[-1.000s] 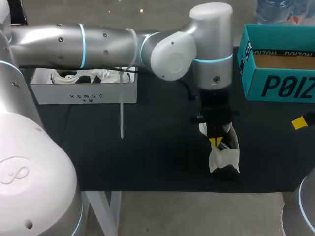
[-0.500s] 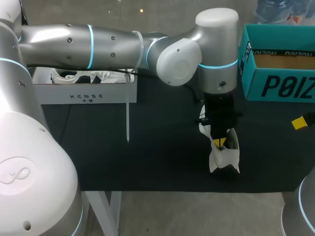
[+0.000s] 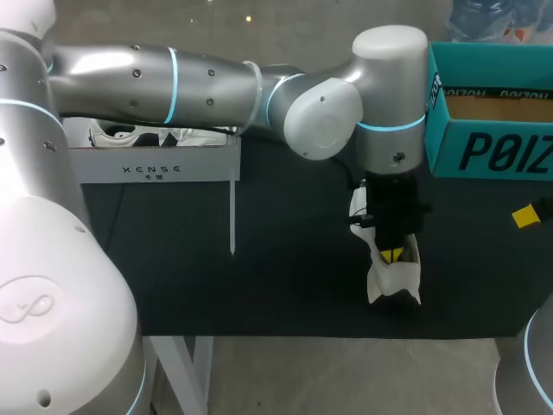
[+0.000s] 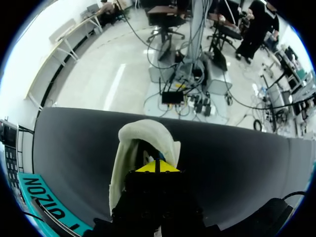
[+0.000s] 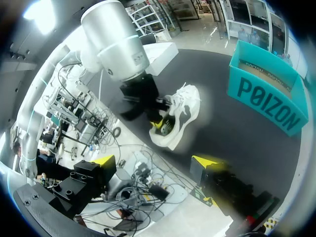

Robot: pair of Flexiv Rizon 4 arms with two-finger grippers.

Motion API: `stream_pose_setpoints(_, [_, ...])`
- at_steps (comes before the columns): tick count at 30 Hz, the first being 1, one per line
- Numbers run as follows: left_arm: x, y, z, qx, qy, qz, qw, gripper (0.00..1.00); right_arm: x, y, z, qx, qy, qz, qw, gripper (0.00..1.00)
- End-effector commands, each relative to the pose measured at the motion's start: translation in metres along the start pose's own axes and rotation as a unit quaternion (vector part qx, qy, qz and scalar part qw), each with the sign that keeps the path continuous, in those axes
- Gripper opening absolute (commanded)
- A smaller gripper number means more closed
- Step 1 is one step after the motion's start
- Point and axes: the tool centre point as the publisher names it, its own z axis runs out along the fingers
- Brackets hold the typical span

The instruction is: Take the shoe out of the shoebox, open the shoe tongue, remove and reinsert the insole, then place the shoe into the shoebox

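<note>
Left gripper (image 4: pixel 157 167) sunk into the shoe (image 4: pixel 129 148), yellow tips together.
Its fingertips sit closed inside the shoe's opening with the white upper rising around them; whether they pinch the insole is hidden. The shoe rests on the table (image 3: pixel 285 277) directly under the gripper, with the teal shoebox (image 3: pixel 484 151) well apart on the right arm's side. The right gripper (image 5: pixel 154 161) hangs off beyond the shoe, fingers apart and empty. This is probably the insole step: push slowly down and forward, and pin the shoe down or it may slide too.

Robotics lab, silver arm (image 3: pixel 173 78) (ringed blue), black table (image 3: pixel 259 285)
</note>
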Motion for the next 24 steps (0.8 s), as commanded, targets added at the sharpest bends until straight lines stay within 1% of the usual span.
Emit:
stream_pose_setpoints(1, [-0.005, -0.002, -0.008, -0.014, 0.005, -0.003, 1.0, 0.0, 0.0, -0.001, 0.0, 0.0, 0.0, 0.0, 1.0, 1.0])
stream_pose_setpoints(4, [-0.006, -0.002, -0.016, -0.022, 0.005, -0.01, 1.0, 0.0, 0.0, -0.001, 0.0, 0.0, 0.0, 0.0, 1.0, 1.0])
stream_pose_setpoints(7, [-0.006, -0.002, -0.017, -0.028, 0.008, -0.01, 1.0, 0.0, 0.0, -0.001, 0.0, 0.0, 0.0, 0.0, 1.0, 1.0])
stream_pose_setpoints(12, [-0.006, -0.002, -0.009, -0.033, 0.01, -0.017, 0.999, 0.0, 0.0, -0.001, 0.0, 0.0, 0.0, 0.0, 1.0, 1.0])
stream_pose_setpoints(17, [-0.011, 0.002, 0.005, -0.039, 0.005, -0.021, 0.999, 0.0, 0.0, -0.001, 0.0, 0.0, 0.0, 0.0, 1.0, 1.0])
stream_pose_setpoints(20, [-0.015, 0.005, 0.02, -0.047, 0.005, -0.027, 0.999, 0.0, 0.0, -0.001, 0.0, 0.0, 0.0, 0.0, 1.0, 1.0])
stream_pose_setpoints(23, [-0.019, 0.009, 0.035, -0.047, 0.002, -0.039, 0.998, 0.0, 0.0, -0.001, 0.0, 0.0, 0.0, 0.0, 1.0, 1.0])
stream_pose_setpoints(24, [-0.021, 0.01, 0.04, -0.04, -0.004, -0.048, 0.998, 0.0, 0.0, -0.001, 0.0, 0.0, 0.0, 0.0, 1.0, 1.0])
